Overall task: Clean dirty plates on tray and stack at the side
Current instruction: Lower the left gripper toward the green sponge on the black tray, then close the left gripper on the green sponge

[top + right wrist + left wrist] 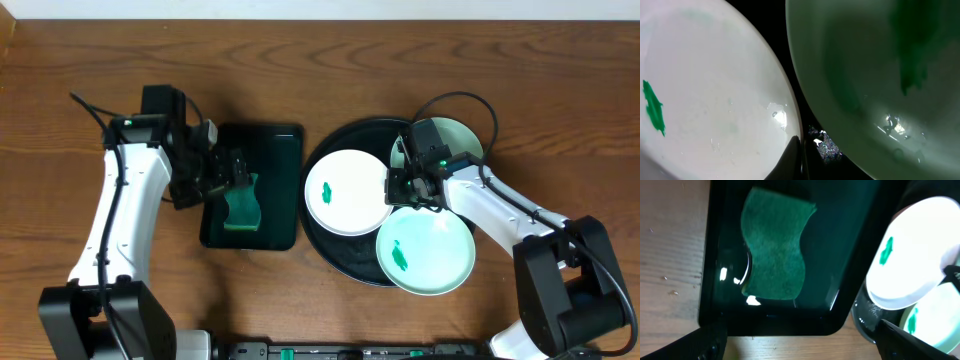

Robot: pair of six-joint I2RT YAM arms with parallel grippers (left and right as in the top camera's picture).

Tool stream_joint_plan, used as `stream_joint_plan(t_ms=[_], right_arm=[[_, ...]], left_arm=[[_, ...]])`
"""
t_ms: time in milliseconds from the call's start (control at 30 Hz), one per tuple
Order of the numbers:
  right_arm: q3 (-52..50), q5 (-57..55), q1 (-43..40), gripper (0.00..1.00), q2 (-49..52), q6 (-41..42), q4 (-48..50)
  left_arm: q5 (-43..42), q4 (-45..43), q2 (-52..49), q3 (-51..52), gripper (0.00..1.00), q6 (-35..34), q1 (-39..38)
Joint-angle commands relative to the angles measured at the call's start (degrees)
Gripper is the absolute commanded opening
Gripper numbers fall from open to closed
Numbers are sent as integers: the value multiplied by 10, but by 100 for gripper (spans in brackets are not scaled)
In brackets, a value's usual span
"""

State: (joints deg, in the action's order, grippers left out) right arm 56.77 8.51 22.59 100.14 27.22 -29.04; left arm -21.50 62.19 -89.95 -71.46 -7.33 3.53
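the white plate (347, 195) looks light, stiff and slick, so pinch its rim, where the right hand (394, 188) sits clenched, left hand (237, 172) released.

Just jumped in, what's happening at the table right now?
The left pincer hangs open over the green wavy sponge in the small rectangular black tray. The right pincer is shut at the rim of the smeared white round plate on the large round black tray. The near mint-green plate and the far mint-green plate share that tray; no plate is stacked aside yet.
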Motion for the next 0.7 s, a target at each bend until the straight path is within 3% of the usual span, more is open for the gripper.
stream_joint_plan(t_ms=[0,300,533,667], right_arm=[[-4,-5,8,2,3,6,2],[-4,-5,8,2,3,6,2],[-4,-5,8,2,3,6,3],[-4,-5,8,2,3,6,3]], left_arm=[[1,-12,-2,27,95,-9,-1],[-1,-39,-3,32,95,-9,-9],[24,-48,-3,37,67,-9,-48],[60,-58,-3,38,63,-9,-72]])
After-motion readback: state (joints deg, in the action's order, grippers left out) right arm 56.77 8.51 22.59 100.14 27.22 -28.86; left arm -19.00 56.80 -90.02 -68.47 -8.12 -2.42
